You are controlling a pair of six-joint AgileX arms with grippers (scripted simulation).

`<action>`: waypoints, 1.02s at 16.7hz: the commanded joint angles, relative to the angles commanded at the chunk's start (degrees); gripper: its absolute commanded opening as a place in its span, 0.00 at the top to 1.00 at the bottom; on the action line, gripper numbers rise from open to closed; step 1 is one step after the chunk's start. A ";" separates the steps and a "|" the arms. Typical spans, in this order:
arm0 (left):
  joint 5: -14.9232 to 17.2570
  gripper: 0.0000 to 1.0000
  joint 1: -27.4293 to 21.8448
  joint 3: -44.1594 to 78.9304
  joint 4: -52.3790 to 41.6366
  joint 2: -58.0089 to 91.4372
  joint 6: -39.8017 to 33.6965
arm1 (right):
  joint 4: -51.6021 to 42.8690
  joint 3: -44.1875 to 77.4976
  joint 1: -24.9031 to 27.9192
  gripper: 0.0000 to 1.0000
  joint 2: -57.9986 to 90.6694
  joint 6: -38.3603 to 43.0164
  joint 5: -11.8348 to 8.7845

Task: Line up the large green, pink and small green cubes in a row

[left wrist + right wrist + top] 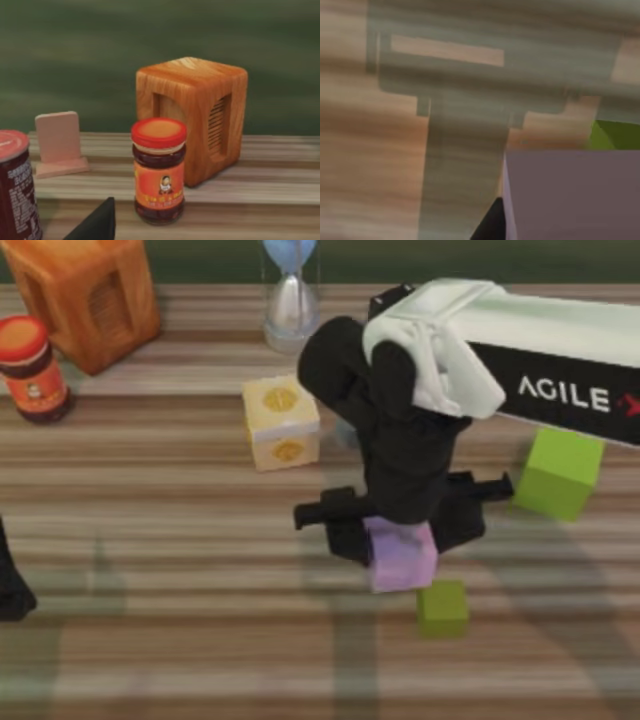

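Observation:
My right gripper [400, 538] reaches in from the right and is shut on the pink cube [403, 558], near the table's middle. In the right wrist view the pink cube [572, 195] fills one corner, with a dark finger [490, 225] against its side and the gripper's shadow on the wood beyond. The small green cube [442, 607] rests on the table just in front and right of the pink one. The large green cube [558, 475] sits farther right, partly under the arm. A green corner [615, 135] shows behind the pink cube; which cube it is I cannot tell.
A cream cube with orange emblems [282, 423] stands left of the right gripper. An hourglass [291, 300] is at the back, a wooden box [90, 295] and a red-lidded jar [32, 368] at the back left. My left gripper [10, 590] is parked at the left edge, open.

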 joint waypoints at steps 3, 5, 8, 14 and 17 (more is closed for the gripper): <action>0.00 0.00 0.00 0.00 0.00 0.00 0.00 | -0.45 -0.02 3.35 1.00 -1.01 9.34 0.21; 0.00 0.00 0.00 0.00 0.00 0.00 0.00 | -0.47 -0.12 4.63 1.00 -1.65 12.49 0.31; 0.00 0.00 0.00 0.00 0.00 0.00 0.00 | -0.45 -0.18 4.93 1.00 -1.87 13.22 0.34; 0.00 0.00 0.00 0.00 0.00 0.00 0.00 | 3.90 -3.18 4.63 1.00 -0.44 13.38 0.32; 0.00 0.00 0.00 0.00 0.00 0.00 0.00 | 10.62 -7.39 4.89 1.00 1.48 13.46 0.35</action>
